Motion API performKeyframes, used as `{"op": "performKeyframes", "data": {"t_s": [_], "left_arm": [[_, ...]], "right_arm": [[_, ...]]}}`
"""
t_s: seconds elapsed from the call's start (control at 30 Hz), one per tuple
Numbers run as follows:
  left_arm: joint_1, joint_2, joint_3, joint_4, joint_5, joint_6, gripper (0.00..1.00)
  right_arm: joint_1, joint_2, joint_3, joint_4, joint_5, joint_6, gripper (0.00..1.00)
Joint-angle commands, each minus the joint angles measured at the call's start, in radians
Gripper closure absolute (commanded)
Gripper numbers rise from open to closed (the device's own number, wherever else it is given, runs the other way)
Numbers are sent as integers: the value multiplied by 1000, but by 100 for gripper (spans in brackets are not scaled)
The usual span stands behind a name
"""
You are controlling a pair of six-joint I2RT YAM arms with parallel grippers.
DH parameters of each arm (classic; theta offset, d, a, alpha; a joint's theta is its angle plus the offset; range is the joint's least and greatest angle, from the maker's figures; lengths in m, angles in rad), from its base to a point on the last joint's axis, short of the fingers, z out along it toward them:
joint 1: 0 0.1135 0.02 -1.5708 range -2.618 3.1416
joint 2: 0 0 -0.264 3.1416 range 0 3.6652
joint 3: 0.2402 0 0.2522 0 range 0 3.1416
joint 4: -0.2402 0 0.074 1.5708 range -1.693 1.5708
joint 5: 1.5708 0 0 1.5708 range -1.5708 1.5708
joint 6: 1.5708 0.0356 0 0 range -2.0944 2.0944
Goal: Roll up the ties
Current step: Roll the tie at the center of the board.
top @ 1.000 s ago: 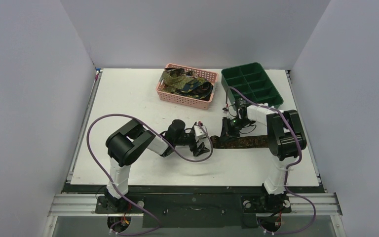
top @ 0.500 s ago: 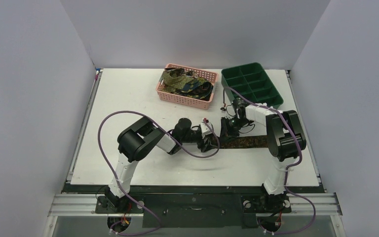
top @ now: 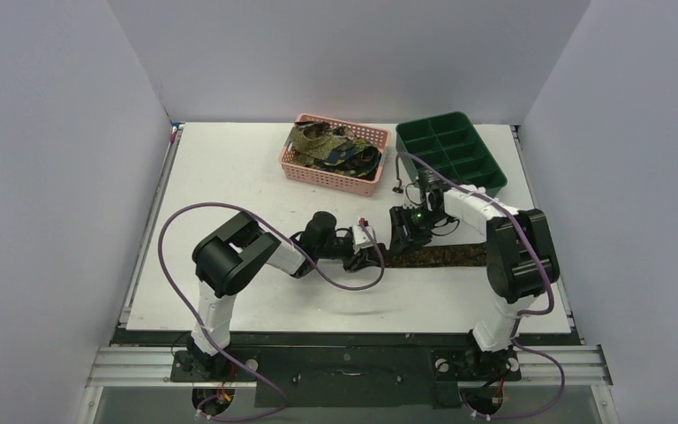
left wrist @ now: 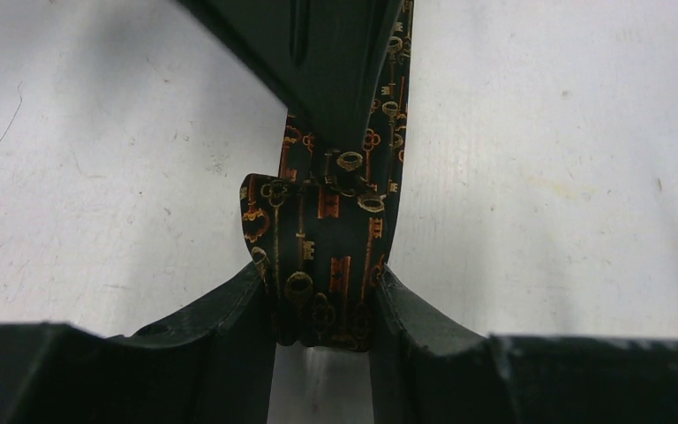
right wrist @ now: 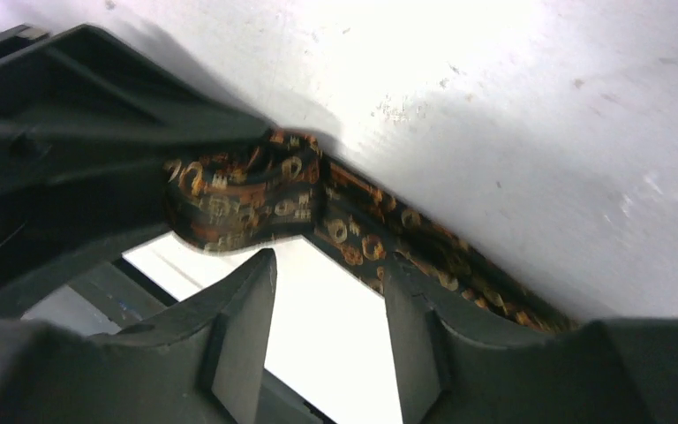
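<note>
Tie (left wrist: 322, 256), rolled end clamped in left jaws, right jaws apart, far end under arm (top: 514, 256)

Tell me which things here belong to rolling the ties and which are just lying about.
Job: key-patterned tie, its rolled end pinched by the left gripper; right gripper, open beside it; loose ties heaped in the pink basket.
Lying about: the pink basket itself; green compartment tray.
</note>
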Motion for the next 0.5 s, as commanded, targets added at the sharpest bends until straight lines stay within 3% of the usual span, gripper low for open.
{"op": "performKeyframes", "data": {"t_s": [0.0, 0.13, 0.37, 0.47], "left_arm": [[8, -4, -35, -252, -45, 88, 89], [7, -1, -17, -278, -55, 96, 89], [6, 2, -13, -292, -67, 116, 87], [6, 1, -15, -298, -68, 123, 87]], "right_arm": [[-28, -122, -18, -11, -76, -11, 52], [4, -114, -41, 64, -148, 124, 51], [32, -45, -51, 176, -143, 215, 51], [38, -22, -43, 178, -105, 203, 64]]}}
